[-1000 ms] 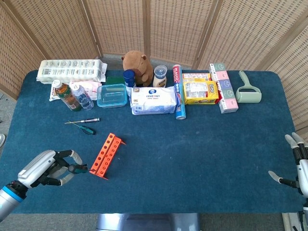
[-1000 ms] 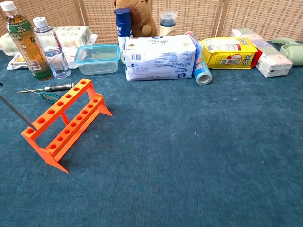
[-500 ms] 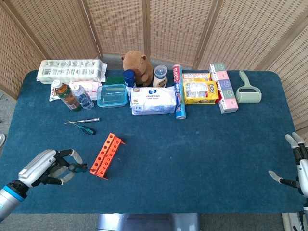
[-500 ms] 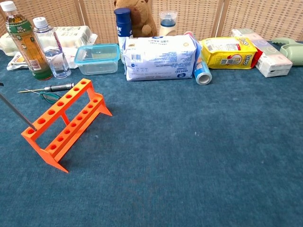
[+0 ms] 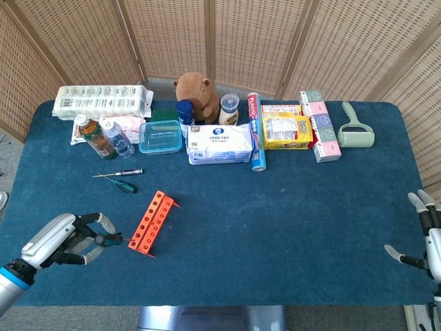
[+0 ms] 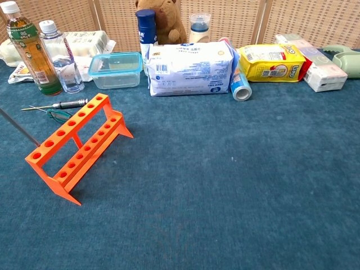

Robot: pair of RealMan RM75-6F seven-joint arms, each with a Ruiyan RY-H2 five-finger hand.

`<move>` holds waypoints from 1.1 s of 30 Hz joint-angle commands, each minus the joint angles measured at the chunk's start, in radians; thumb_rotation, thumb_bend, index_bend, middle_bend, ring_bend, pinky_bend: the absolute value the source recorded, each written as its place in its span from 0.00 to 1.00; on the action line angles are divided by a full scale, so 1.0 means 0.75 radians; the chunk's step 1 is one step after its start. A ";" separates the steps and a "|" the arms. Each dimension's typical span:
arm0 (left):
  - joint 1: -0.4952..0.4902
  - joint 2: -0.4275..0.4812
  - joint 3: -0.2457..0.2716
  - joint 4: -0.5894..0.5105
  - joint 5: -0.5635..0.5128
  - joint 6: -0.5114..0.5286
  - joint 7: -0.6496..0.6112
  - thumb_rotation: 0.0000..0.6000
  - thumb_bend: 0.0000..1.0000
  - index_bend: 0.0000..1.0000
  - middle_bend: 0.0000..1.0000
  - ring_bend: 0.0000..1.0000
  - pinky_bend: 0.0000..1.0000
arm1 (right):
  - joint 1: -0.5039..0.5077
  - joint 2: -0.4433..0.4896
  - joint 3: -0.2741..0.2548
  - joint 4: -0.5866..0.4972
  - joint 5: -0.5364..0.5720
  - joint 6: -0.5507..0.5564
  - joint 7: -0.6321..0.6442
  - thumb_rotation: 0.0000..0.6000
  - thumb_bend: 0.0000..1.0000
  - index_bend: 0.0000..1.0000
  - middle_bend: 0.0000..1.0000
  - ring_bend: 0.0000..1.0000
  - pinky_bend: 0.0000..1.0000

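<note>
On the blue table point(image 5: 289, 227), the orange rack point(image 5: 152, 223) stands near-left. The left hand point(image 5: 65, 239), gripping a screwdriver point(image 5: 109, 240), has drawn its tip back from the rack's end hole. Right hand point(image 5: 426, 234) rests spread, holding nothing.

Along your far edge sit a plush toy point(image 5: 196, 92), wipes pack point(image 5: 220, 143), yellow box point(image 5: 287, 131), lint roller point(image 5: 355, 131), two bottles point(image 6: 39, 50) and a clear container point(image 5: 160, 136)

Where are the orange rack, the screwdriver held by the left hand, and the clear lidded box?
orange rack point(image 6: 76, 147), chest view, top rail.
screwdriver point(image 5: 109, 240), head view, handle.
left hand point(image 5: 62, 241), head view, back.
clear lidded box point(image 6: 115, 70), chest view, front wall.
</note>
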 commanded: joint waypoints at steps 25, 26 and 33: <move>-0.013 -0.010 0.008 0.012 0.001 -0.039 0.002 1.00 0.47 0.53 0.95 0.91 0.92 | -0.001 0.002 0.001 0.000 0.001 0.002 0.004 1.00 0.08 0.03 0.01 0.00 0.00; -0.014 -0.012 0.008 0.011 -0.002 -0.041 0.004 1.00 0.47 0.53 0.95 0.91 0.92 | -0.001 0.002 0.001 0.000 0.001 0.002 0.005 1.00 0.08 0.03 0.01 0.00 0.00; -0.015 -0.015 0.007 0.012 -0.012 -0.047 0.011 1.00 0.47 0.53 0.95 0.91 0.92 | -0.001 0.003 0.001 0.000 0.001 0.001 0.006 1.00 0.08 0.03 0.01 0.00 0.00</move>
